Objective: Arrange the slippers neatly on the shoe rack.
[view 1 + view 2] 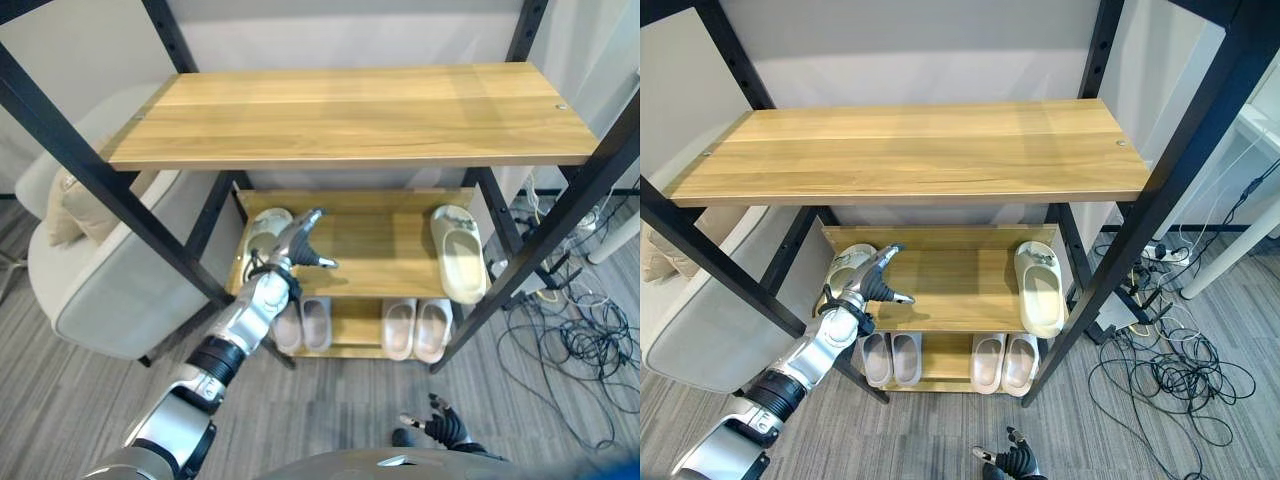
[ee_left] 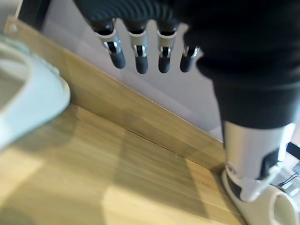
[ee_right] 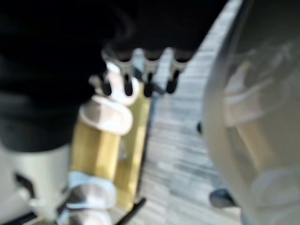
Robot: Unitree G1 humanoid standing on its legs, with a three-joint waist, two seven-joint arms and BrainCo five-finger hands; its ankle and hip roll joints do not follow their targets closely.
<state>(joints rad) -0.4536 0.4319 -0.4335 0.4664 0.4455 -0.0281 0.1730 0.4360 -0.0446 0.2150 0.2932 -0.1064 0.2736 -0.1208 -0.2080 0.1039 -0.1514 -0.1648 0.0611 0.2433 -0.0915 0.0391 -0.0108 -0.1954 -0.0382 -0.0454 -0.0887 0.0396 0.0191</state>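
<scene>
While two pink pairs point(image 1: 302, 324) are already lined up below, the cream slippers point(image 1: 266, 231) point(image 1: 456, 250) are split: one just behind the empty, slack-fingered left hand point(image 1: 296, 243), one far across; pairing remains.

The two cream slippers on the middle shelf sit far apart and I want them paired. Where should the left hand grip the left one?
Probably its upper, at the toe end, coming from the front. The left slipper lies flat, toe toward the wall, beside the rack's post. The left hand hovers open beside it, over the middle shelf.
</scene>
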